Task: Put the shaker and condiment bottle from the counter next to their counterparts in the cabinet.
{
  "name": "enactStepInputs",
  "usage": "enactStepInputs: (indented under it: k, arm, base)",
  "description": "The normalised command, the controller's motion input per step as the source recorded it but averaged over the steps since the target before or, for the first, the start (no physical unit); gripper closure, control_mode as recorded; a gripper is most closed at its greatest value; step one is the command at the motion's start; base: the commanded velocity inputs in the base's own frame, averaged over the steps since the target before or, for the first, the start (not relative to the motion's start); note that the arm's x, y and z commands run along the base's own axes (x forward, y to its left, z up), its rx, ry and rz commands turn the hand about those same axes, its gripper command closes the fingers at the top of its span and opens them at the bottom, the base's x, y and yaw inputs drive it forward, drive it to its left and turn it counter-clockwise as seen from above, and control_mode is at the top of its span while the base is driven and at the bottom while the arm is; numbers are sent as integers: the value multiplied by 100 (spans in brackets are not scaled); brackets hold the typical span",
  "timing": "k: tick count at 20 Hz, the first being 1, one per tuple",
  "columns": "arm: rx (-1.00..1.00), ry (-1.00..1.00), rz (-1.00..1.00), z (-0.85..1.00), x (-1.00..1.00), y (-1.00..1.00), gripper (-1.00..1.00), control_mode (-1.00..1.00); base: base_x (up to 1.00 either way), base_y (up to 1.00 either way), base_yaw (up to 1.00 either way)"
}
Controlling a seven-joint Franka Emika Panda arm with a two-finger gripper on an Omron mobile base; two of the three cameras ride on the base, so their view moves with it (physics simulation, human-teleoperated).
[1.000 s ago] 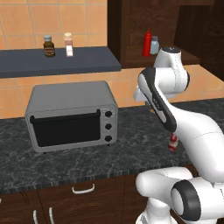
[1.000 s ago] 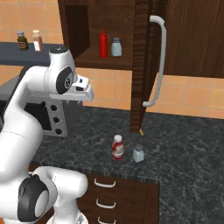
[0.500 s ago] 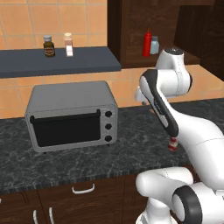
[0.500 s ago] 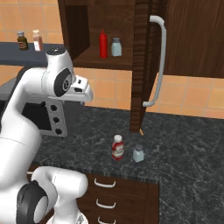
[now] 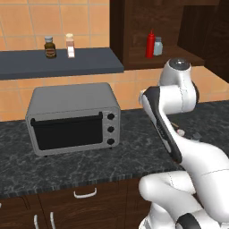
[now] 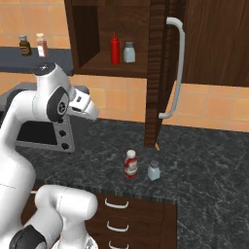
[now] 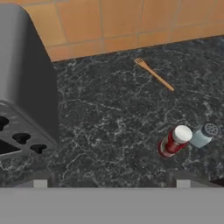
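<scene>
The bottle (image 6: 130, 164) and the shaker (image 6: 154, 170) stand straight up, tops up, side by side low in the middle of the right base view, on the counter (image 6: 204, 170). Neither has moved since before. The tool's tips (image 7: 40, 183) now stand wide apart, holding nothing. The arm has lowered a little.

Left base view: sits behind my arm on its left, facing forward and down over the toaster oven (image 5: 74, 117), the counter (image 5: 67, 165) and the cabinet (image 5: 147, 27). Right base view: behind me on the right, same heading, taking in the cabinet (image 6: 160, 58) and the counter (image 6: 204, 165) with the condiment bottle (image 6: 130, 163) and shaker (image 6: 154, 170). Hand view: looks steeply down, nearer, on that bottle (image 7: 174, 141), shaker (image 7: 204, 134) and oven side (image 7: 26, 87). All three share oven and counter.
</scene>
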Motion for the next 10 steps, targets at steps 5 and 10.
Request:
enactStepInputs:
  k: [5, 10]
  arm:
    - [0, -22, -32, -10, -23, 0, -100, -100]
    - [0, -23, -34, -13, -18, 0, -100, -100]
  base:
    - [0, 0, 0]
    - [0, 0, 0]
